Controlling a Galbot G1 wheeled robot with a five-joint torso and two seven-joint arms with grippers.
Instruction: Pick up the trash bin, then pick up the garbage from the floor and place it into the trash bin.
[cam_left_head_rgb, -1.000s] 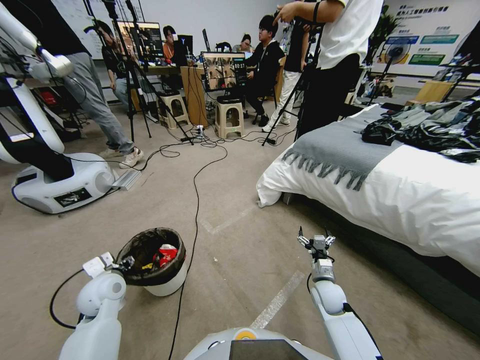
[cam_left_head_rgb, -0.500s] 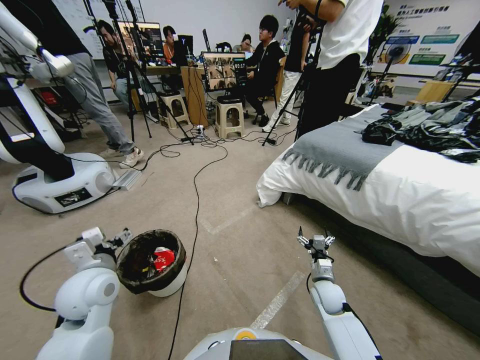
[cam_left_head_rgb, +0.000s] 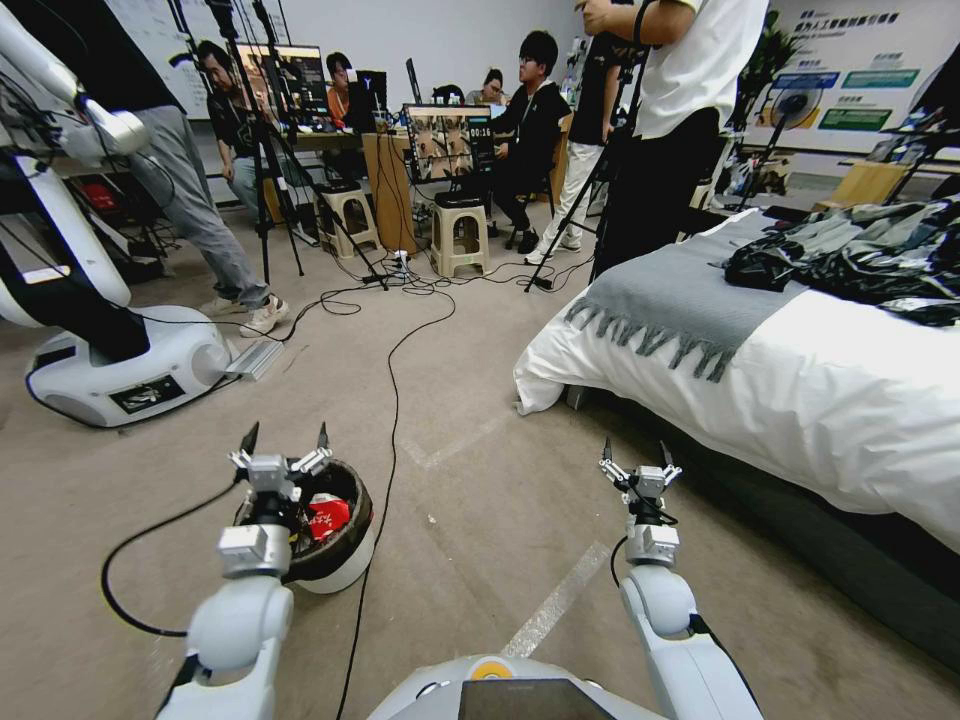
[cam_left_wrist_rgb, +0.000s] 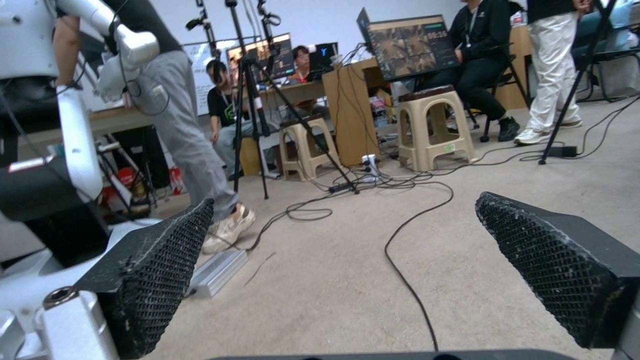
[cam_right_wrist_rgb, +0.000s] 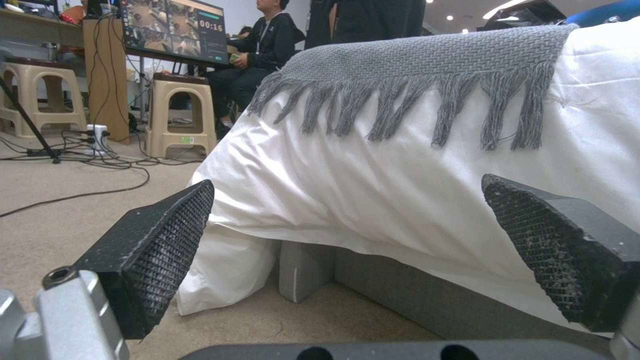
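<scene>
- Where the head view looks down on the carpet, the left gripper (cam_left_head_rgb: 285, 440) hangs with jaws spread and empty in front of the trash bin (cam_left_head_rgb: 345, 560), which stands on the floor with a red-and-white wrapper (cam_left_head_rgb: 328, 514) inside; the right gripper (cam_left_head_rgb: 640, 458) hovers well apart, near the bed (cam_left_head_rgb: 800, 400), jaws likewise released.
- From the left wrist view, the textured fingers (cam_left_wrist_rgb: 160, 270) stand wide apart over carpet and a black cable (cam_left_wrist_rgb: 400, 255).
- From the right wrist view, the parted fingers (cam_right_wrist_rgb: 157, 252) frame the white bedding and grey fringed throw (cam_right_wrist_rgb: 427, 75).
</scene>
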